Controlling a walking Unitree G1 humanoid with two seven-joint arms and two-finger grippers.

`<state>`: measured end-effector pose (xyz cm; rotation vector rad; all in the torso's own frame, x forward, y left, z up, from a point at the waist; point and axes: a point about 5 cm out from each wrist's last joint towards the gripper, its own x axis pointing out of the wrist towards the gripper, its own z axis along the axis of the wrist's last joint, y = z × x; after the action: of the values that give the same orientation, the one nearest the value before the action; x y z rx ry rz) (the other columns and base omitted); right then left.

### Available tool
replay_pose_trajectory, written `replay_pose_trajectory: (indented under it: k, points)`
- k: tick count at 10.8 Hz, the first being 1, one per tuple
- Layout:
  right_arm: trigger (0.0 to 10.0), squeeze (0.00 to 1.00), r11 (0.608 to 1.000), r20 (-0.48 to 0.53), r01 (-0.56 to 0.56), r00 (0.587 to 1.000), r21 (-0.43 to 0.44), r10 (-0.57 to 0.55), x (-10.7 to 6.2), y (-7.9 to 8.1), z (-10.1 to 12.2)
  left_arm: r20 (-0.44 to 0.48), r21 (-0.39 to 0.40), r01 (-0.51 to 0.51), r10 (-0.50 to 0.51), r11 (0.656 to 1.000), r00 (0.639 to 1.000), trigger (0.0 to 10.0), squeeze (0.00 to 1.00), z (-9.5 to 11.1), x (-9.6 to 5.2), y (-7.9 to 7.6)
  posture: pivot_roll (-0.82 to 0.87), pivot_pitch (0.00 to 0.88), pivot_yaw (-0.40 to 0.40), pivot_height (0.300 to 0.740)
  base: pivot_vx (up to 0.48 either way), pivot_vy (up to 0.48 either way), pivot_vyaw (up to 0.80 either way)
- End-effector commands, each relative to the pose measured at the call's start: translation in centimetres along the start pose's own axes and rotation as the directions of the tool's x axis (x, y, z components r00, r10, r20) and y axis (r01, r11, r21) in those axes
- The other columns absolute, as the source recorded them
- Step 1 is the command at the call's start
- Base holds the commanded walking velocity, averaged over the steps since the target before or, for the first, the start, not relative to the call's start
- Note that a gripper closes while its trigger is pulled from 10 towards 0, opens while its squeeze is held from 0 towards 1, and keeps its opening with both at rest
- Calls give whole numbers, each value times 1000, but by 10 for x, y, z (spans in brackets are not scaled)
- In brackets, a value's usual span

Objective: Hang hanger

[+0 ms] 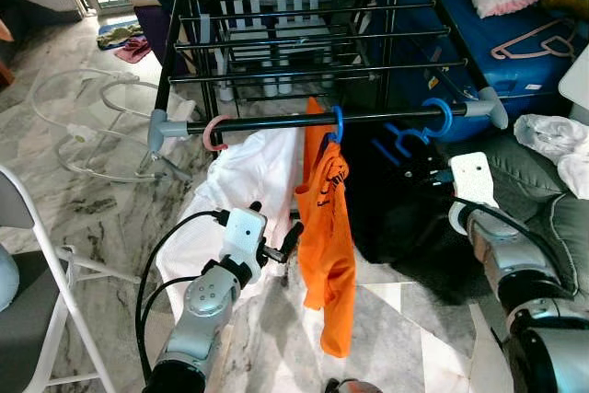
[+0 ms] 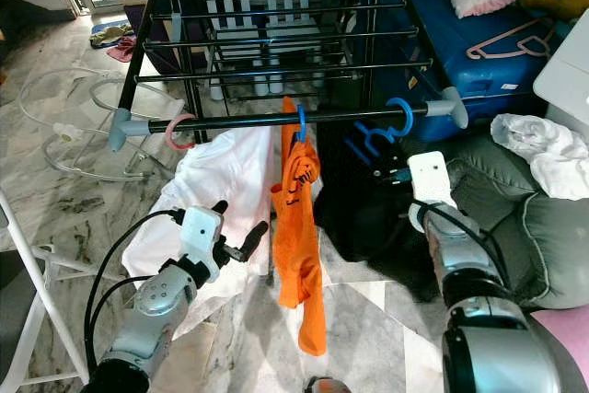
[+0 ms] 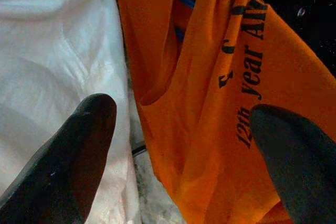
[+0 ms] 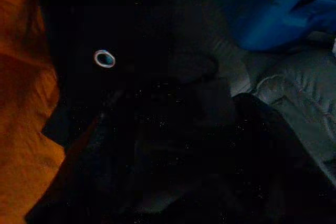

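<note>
A blue plastic hanger carrying an orange printed shirt is already hooked on the black metal rack rail. The left gripper is spread open beside the shirt, holding nothing; withdrawal seems due next. The right gripper is raised near a black garment; its fingers cannot be judged.

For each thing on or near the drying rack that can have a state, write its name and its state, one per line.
Orange shirt: hung from the rail by a blue hook.
White garment: hung by a pink hook.
Black garment: hung on a blue hanger.
Left tool: open, empty, beside the orange shirt.
Right tool: hidden against the black garment.
</note>
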<state>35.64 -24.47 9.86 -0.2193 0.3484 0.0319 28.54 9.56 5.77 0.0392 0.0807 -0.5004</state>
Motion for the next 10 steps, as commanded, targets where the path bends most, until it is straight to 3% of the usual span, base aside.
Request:
replay_pose_trajectory:
  k: [1, 10]
  points:
    - [0, 0, 1000, 22, -14, 1000, 23, 14, 1, -2, 6, -20, 9, 0, 0, 1000, 1000, 10000, 0, -2, 0, 0, -258, 96, 10, 740, 0, 0, 0]
    - [0, 0, 995, 75, -14, 997, 101, 7, 0, 1, 2, -26, 35, -38, 39, 999, 999, 10000, 0, -4, 3, 1, -258, 91, 13, 740, 0, 0, 0]
